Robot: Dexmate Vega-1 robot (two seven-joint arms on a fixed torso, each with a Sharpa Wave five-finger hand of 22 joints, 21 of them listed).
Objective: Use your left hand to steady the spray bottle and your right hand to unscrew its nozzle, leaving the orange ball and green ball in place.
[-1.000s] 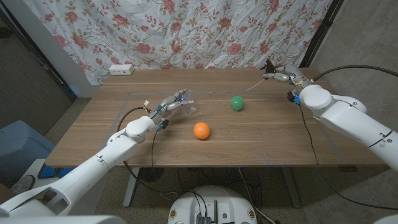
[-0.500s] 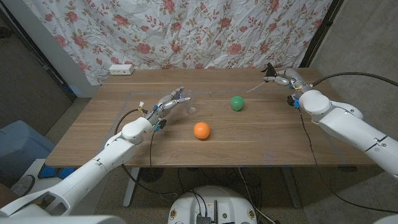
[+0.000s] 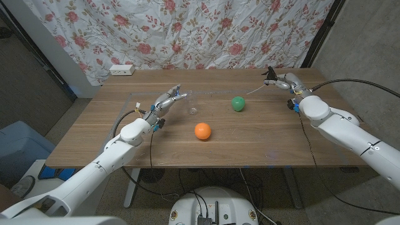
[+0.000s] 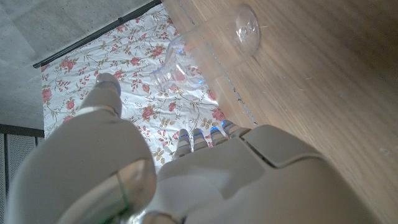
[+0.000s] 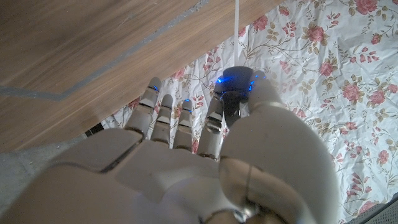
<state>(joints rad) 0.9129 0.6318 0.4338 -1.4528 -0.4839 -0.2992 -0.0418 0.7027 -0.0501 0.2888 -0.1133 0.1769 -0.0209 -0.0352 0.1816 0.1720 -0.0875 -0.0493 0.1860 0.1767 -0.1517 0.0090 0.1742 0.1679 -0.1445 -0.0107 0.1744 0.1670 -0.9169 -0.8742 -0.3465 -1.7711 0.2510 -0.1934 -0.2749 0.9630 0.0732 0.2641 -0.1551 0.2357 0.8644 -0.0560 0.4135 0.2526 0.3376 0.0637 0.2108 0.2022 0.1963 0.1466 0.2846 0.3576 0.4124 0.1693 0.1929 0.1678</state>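
Since one second ago the left hand (image 3: 166,100) has drawn back a little from the clear plastic spray bottle (image 3: 192,104), while the right hand has stayed almost at the same place with the nozzle. Now the left hand hangs low over the wooden table (image 3: 262,137) with its thumb and fingers (image 4: 200,135) apart and nothing between them. The bottle stands upright on the table just beyond the fingertips of this hand, free from them, and its neck is bare. In the left wrist view the bottle (image 4: 205,43) shows ahead of the hand, in the opening between thumb and fingers.

Further to the right of the left hand, and nearer to the robot, lies the orange ball (image 3: 202,130). The green ball (image 3: 237,103) lies between the bottle and the right hand, well apart from both.

The right hand (image 3: 282,80) is lifted over the far right corner of the table. It pinches the black spray nozzle (image 3: 270,74), and the thin white tube (image 3: 255,88) of the nozzle points from this hand toward the green ball, without touching it
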